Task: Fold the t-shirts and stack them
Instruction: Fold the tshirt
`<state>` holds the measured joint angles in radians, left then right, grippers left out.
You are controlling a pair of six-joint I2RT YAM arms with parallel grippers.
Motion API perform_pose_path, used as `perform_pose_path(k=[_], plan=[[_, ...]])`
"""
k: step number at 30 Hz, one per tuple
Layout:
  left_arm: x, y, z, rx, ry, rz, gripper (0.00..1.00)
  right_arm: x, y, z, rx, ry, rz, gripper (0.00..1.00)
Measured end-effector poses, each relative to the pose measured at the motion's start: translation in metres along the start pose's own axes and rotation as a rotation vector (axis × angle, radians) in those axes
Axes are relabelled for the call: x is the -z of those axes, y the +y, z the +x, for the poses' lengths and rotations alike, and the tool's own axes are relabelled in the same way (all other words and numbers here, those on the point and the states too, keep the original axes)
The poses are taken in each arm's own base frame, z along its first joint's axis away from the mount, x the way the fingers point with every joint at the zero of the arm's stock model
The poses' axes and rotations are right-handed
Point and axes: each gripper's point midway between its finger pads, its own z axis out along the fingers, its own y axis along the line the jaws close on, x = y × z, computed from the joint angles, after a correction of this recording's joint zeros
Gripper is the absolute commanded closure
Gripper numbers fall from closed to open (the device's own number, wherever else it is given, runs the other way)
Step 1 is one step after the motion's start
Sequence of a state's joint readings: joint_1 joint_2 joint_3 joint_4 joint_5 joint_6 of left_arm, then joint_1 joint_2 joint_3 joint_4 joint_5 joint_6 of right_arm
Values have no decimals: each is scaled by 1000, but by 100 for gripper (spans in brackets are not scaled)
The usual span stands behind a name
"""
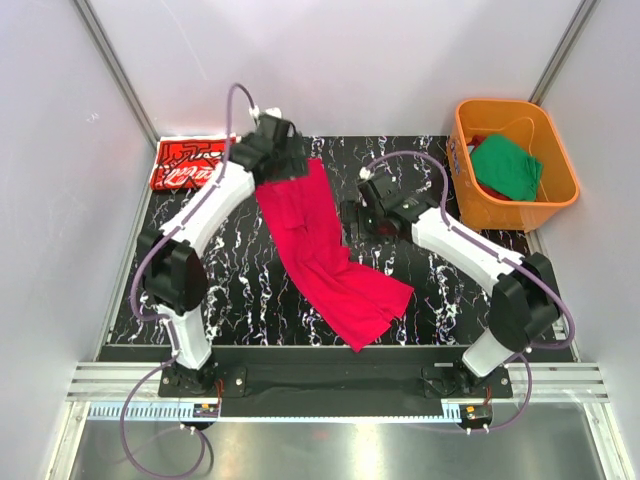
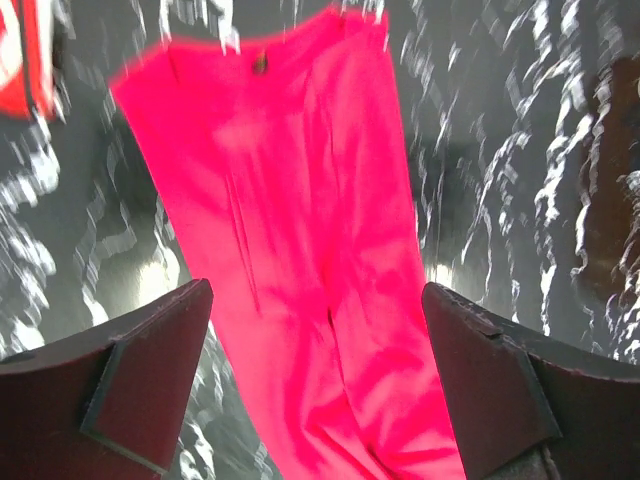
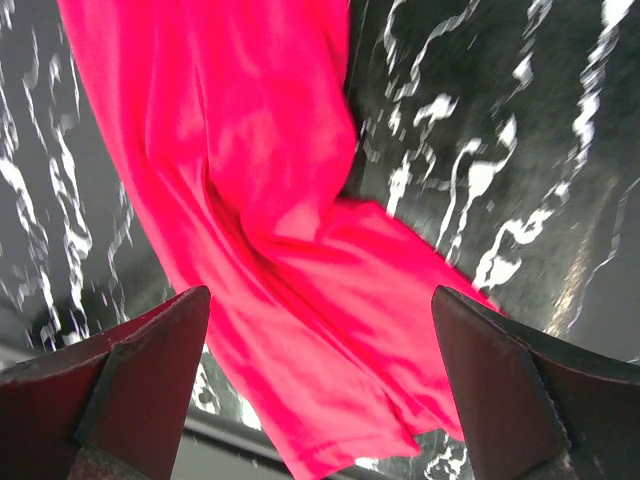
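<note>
Hovering over the crimson shirt [image 1: 325,250], my left hand [image 2: 315,290] and right hand [image 3: 320,292] are both released; black marbled worktop [image 1: 250,290], white walls [image 1: 350,60].

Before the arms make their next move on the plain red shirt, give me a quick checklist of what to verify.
1. Left gripper open: ok.
2. Right gripper open: ok.
3. Crimson t-shirt folded: not ok, a long rumpled strip across the table.
4. Printed t-shirt set aside at the far left corner: ok.
5. Green t-shirt out of the orange tub: not ok, it lies inside.
</note>
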<state>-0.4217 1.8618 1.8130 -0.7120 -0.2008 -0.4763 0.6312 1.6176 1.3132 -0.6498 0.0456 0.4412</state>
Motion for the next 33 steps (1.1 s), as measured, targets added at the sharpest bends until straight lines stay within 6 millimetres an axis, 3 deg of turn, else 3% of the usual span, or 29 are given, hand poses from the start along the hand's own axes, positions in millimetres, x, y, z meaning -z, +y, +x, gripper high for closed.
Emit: perform_pose_path(k=[2, 3, 8, 13, 18, 25, 29, 33], plan=[[-7, -1, 28, 26, 46, -41, 9, 1, 0, 11, 12, 24, -25, 0], [-20, 1, 53, 45, 94, -81, 9, 0, 0, 20, 22, 48, -37, 0], [-59, 12, 135, 64, 260, -217, 9, -7, -5, 56, 41, 153, -62, 0], [-96, 27, 176, 98, 350, -328, 9, -7, -10, 73, 52, 194, -68, 0], [-130, 13, 147, 132, 316, -295, 12, -2, -14, 80, 61, 192, -68, 0], [-168, 26, 100, 144, 306, -194, 12, -7, -15, 79, 76, 176, -69, 0], [-190, 35, 68, 104, 271, -100, 8, -25, -19, 81, 72, 197, -38, 0], [-187, 34, 65, 55, 283, -26, 3, -46, -18, 83, 50, 228, -16, 0]])
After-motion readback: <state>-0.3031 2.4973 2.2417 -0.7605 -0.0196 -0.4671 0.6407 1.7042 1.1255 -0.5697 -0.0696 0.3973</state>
